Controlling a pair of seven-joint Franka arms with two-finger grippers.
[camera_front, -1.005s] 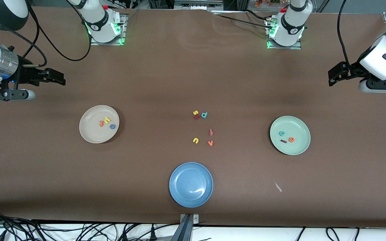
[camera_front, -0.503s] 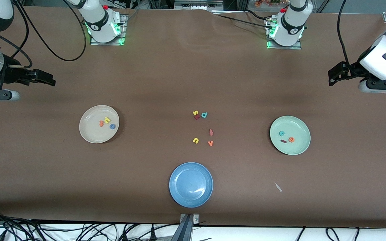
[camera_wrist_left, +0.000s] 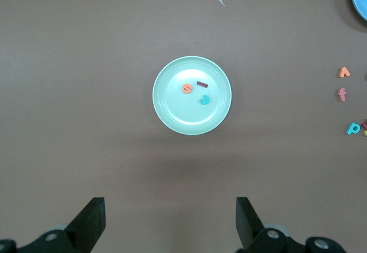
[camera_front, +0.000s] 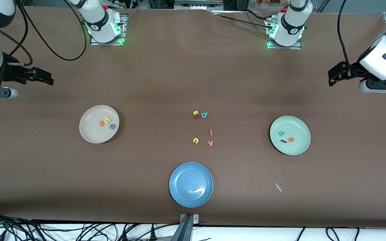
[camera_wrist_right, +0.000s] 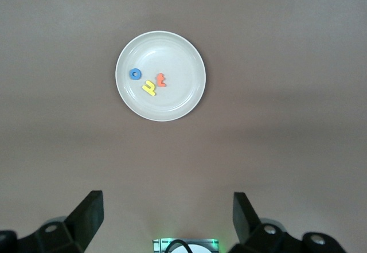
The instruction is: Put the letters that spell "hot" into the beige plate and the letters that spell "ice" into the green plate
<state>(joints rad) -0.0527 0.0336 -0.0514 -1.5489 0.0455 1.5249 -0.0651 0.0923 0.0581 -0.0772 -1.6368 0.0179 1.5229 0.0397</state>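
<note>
Resting in the beige plate (camera_front: 92, 133), toward the right arm's end of the tabletop (camera_front: 146, 83), are the "hot" letters: yellow "h" (camera_front: 107, 119), blue ring "o" (camera_front: 112, 126), orange "t" (camera_front: 101, 123), all tiny foam pcs grouped close together. Plate is round, plain cream, shallow. The green plate (camera_front: 297, 147), pale mint, same size, sits toward the left arm's end w/ the "ice" letters in it: teal "c" (camera_front: 281, 133), orange "e" (camera_front: 291, 139), short dark red bar "i" (camera_front: 283, 141).

Readable writing is just the letter shapes themselves. Loose on the tabletop btwn the plates: yellow "s" (camera_front: 195, 112), dark red letter (camera_front: 197, 117) touching it, teal "d" (camera_front: 204, 115), reddish t-like letter (camera_front: 211, 132), yellow hooked letter (camera_front: 195, 140), orange "v" (camera_front: 210, 143). A blue plate (camera_front: 191, 197) lies nearer the front camera.

Left claw (camera_wrist_left: 171, 221) hangs over bare tabletop near the green plate, fingers apart, holding nothing. Right claw (camera_wrist_right: 166, 218) is over bare tabletop near the beige plate, fingers apart too.
</note>
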